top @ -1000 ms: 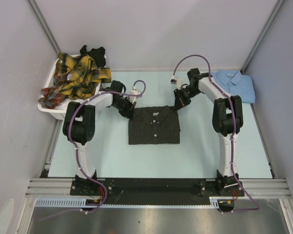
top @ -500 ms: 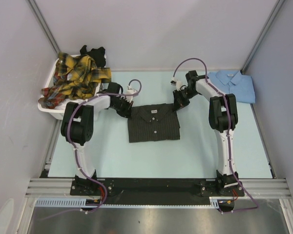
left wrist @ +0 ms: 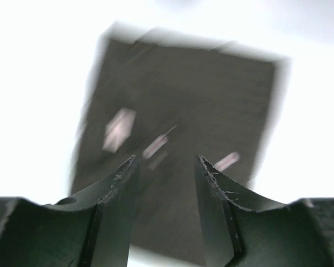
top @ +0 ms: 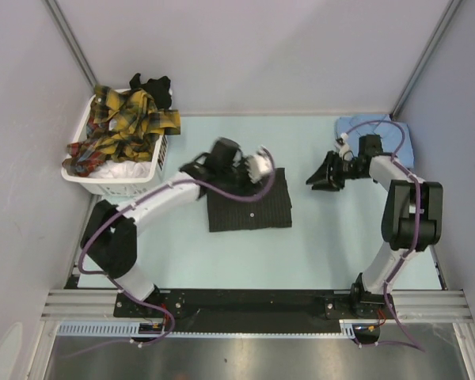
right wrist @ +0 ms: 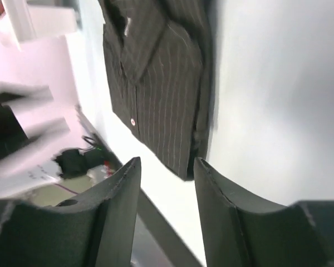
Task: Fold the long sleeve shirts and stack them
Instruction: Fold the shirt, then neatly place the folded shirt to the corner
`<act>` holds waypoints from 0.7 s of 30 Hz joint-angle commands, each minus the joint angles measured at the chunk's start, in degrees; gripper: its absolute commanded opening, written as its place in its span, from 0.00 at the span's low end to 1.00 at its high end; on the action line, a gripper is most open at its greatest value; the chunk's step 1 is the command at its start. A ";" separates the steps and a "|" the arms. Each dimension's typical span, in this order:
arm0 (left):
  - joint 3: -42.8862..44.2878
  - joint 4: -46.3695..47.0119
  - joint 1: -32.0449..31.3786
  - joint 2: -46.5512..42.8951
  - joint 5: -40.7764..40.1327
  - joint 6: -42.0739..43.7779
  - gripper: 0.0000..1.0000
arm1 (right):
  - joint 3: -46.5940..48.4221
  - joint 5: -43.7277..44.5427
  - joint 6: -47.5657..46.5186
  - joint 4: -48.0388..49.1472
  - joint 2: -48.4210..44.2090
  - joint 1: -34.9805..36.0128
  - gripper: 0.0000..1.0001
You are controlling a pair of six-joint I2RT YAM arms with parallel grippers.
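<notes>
The charcoal pinstriped shirt [top: 249, 207] lies folded in a flat rectangle at the table's middle. It shows blurred in the left wrist view [left wrist: 183, 105] and sharp, with a pale button, in the right wrist view [right wrist: 156, 83]. My left gripper [top: 241, 169] hovers above its collar end, open and empty [left wrist: 166, 161]. My right gripper [top: 320, 174] is open and empty [right wrist: 167, 164], off the shirt's right edge, pointing at it. The light blue shirt [top: 388, 134] lies folded at the back right, partly under my right arm. Yellow-red plaid shirts [top: 123, 127] fill the basket.
The white laundry basket [top: 111, 187] stands at the back left with a black garment [top: 152, 85] at its far rim. Grey walls and metal posts close in the pale blue table [top: 324, 245].
Both grippers have left the charcoal shirt's top corners. My left arm swung right and up over the shirt. My right arm drew back to the right, toward the light blue shirt.
</notes>
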 commanded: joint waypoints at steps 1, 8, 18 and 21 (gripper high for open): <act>-2.53 3.60 -14.54 3.01 -6.87 8.09 0.49 | -13.40 -2.74 13.25 10.74 -5.46 -0.92 0.51; 2.73 6.69 -23.52 13.56 -12.50 9.94 0.50 | -22.41 -1.77 21.17 16.73 -6.18 -3.30 0.56; 2.66 8.97 -24.32 18.33 -12.60 10.03 0.25 | -27.07 -1.07 22.32 21.91 -4.86 -1.55 0.72; 3.62 8.63 -22.21 17.19 -8.05 6.17 0.12 | -29.43 -0.62 23.54 28.47 -4.33 1.00 0.87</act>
